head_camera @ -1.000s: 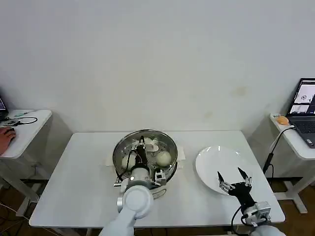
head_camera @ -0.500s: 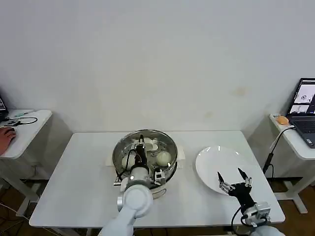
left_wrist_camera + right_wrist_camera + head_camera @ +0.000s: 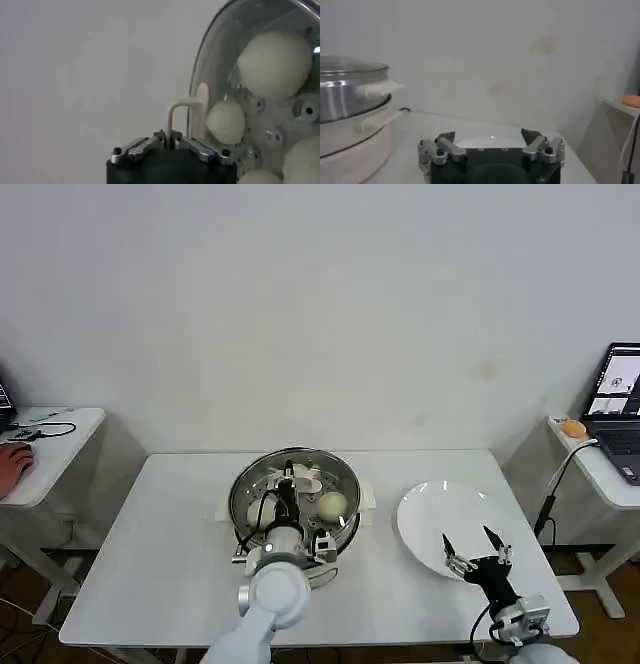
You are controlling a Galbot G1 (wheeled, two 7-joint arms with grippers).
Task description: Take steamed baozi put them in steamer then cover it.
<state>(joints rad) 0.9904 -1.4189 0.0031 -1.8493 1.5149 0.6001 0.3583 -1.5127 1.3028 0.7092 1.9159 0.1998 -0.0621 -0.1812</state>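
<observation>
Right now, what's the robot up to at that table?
The left gripper is shut on the whitish handle of the glass cover, which sits on the steamer. The baozi are inside, under the glass. The right gripper hangs open over the white plate, idle. The task looks nearly done; only letting go of the lid remains.

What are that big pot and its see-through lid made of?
The steamer looks like polished stainless steel: shiny, mirror-like walls. The cover, held by the left gripper, seems clear glass: the steamed baozi show through it. Its handle looks like off-white plastic.
</observation>
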